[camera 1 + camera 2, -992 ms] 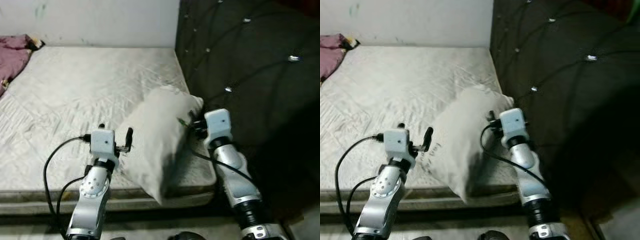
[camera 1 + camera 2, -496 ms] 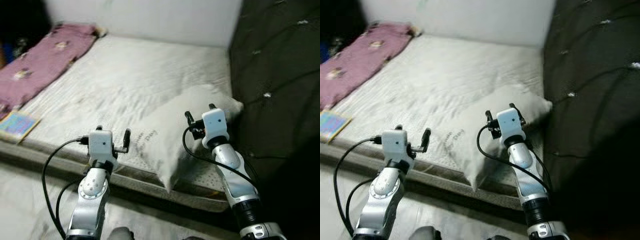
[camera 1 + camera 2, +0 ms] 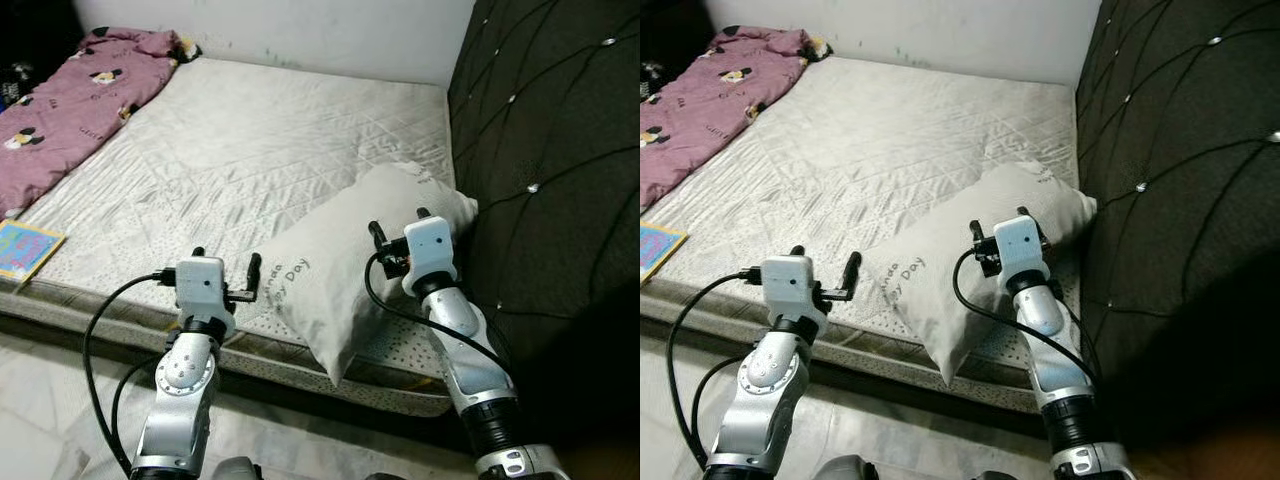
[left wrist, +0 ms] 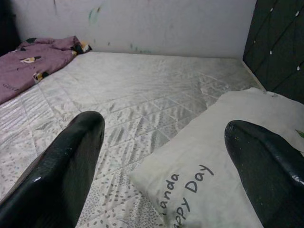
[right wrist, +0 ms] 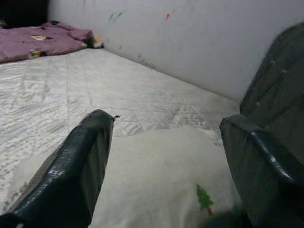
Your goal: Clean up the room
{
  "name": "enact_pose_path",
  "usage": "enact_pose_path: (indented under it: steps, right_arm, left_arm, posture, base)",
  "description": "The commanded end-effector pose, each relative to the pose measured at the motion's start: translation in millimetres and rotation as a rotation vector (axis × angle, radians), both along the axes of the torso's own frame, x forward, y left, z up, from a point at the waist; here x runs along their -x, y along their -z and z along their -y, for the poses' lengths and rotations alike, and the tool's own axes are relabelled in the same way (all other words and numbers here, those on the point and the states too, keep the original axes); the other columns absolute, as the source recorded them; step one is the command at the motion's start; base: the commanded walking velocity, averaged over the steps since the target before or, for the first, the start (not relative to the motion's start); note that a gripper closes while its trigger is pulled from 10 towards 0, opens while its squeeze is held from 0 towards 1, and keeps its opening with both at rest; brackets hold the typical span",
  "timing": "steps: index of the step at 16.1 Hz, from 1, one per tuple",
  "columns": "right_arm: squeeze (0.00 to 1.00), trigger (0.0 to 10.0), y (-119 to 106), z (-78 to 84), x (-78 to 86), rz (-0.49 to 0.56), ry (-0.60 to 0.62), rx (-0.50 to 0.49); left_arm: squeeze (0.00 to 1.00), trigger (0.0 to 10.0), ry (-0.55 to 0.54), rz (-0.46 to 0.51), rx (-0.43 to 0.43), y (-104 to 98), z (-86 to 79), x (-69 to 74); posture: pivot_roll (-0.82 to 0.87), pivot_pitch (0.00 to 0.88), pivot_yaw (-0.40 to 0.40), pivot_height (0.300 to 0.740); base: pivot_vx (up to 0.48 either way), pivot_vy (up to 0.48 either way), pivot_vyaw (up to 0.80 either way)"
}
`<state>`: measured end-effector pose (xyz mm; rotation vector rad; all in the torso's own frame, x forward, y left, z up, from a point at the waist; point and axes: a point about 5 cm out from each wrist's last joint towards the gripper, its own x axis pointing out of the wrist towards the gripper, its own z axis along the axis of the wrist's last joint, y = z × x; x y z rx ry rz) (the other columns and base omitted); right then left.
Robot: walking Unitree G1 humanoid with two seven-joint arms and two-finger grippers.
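A white pillow (image 3: 345, 265) with grey lettering lies slanted on the near right corner of the bare mattress (image 3: 260, 150), one end against the dark headboard (image 3: 550, 140), its near corner past the mattress edge. My left gripper (image 3: 227, 260) is open at the mattress's front edge, just left of the pillow (image 4: 228, 142). My right gripper (image 3: 398, 222) is open just above the pillow's (image 5: 156, 171) right half, nothing between its fingers. A purple blanket (image 3: 70, 90) lies crumpled along the far left side of the bed.
A colourful flat book (image 3: 25, 250) rests at the mattress's near left edge. The tufted headboard runs along the right. A white wall (image 3: 270, 30) closes the far side. Pale floor (image 3: 60, 400) shows below the bed's front edge.
The camera has swung left and pulled back. The pillow still lies flat on the mattress corner, free of both my grippers.
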<state>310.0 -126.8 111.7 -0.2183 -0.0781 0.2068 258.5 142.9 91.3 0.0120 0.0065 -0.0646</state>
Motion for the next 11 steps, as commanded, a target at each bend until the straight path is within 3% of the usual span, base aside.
enact_pose_path:
  steps: [1, 9, 11]
  right_arm:
    - [0.00, 10.0, -1.8, 3.7, -1.8, -0.001, 0.009, 0.004]
    - [0.00, 10.0, -2.5, 3.0, -2.2, 0.003, 0.008, 0.002]
    - [0.00, 10.0, -2.6, 3.0, -2.2, 0.005, 0.008, 0.003]
  left_arm:
    - [0.00, 10.0, 0.006, 0.003, 0.000, -1.9, 0.8, -1.3]
    - [0.00, 10.0, 0.018, 0.007, -0.001, -2.6, 1.0, -2.0]
    - [0.00, 10.0, 0.038, 0.021, 0.008, -4.3, 2.9, -1.7]
  posture:
    - [-0.07, 0.000, -0.006, 0.740]
    - [-0.07, 0.000, -0.003, 0.740]
    - [-0.07, 0.000, -0.003, 0.740]
  base:
    - [0.000, 0.300, -0.80]
    - [0.000, 0.045, -0.75]
    - [0.000, 0.000, 0.00]
